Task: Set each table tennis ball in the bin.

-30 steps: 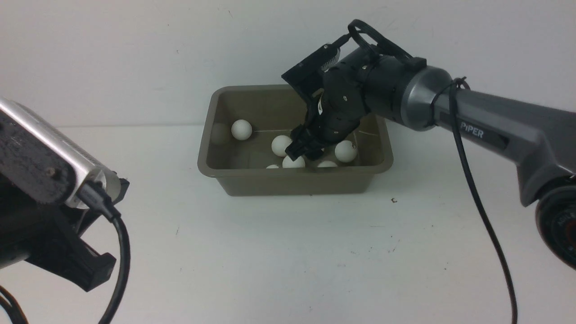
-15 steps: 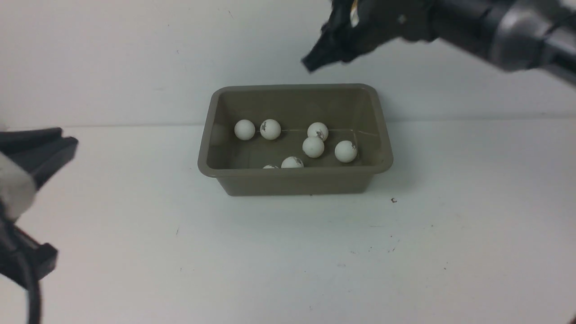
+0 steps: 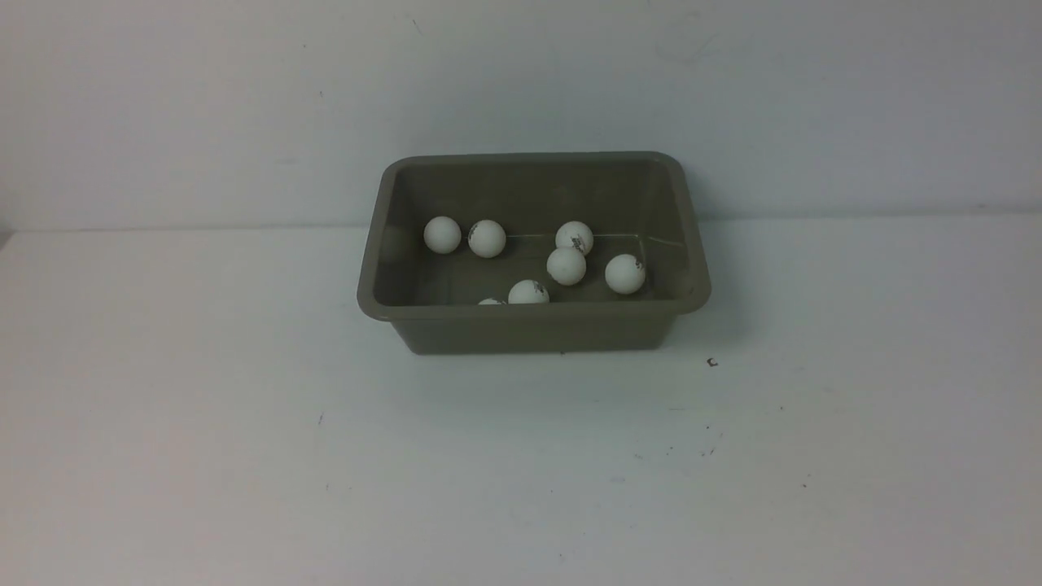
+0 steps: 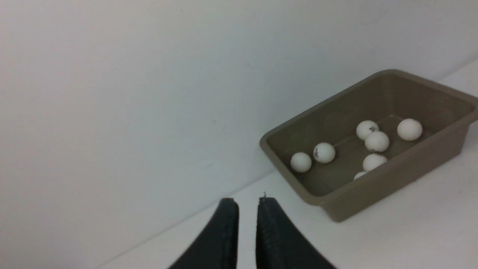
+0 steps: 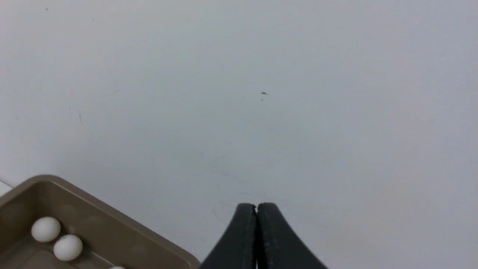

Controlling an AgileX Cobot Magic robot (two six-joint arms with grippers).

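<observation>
Balls [image 3: 566,265] are sitting inside bin [image 3: 533,325], none showing beside it; right gripper [image 5: 257,209] closed empty, left gripper [image 4: 246,204] barely apart, empty; looks finished, just verify count.

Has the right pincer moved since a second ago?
Yes. It was down inside the bin among the balls; now it is gone from the front view, and its own camera shows it shut, away from the bin.

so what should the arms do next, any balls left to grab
Probably nothing more than holding both arms clear. No ball lies on the table in any view; seven table tennis balls show inside the bin, and its near wall could hide another. The right gripper is shut and empty; the left gripper, a narrow gap between its fingertips, holds nothing.
</observation>
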